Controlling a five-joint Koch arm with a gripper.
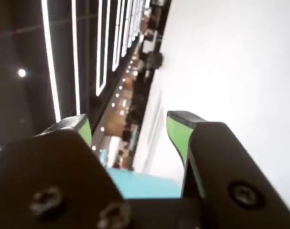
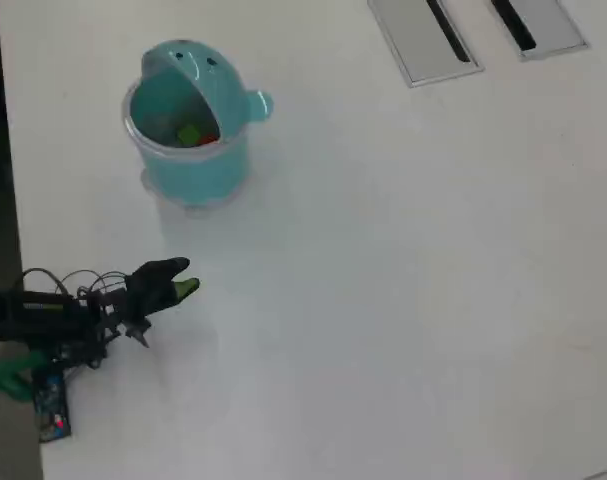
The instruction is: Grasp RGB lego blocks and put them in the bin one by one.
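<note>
A teal bin (image 2: 188, 165) with a domed lid flipped back, 2 dot eyes and a small side ear stands on the white surface (image 2: 403, 280) at the far left of the overhead view. Inside it lie a yellow-green block (image 2: 191, 134) and a red block (image 2: 209, 140), touching; the blue one is not visible. Well apart from the bin, at the near left edge, the arm's gripper (image 2: 183, 283) hovers over bare surface. In the wrist view its 2 green-padded jaws stand parted with nothing between them (image 1: 130, 131), and a strip of teal shows beneath. 2 grey slotted plates (image 2: 423, 38) sit at the far right.
</note>
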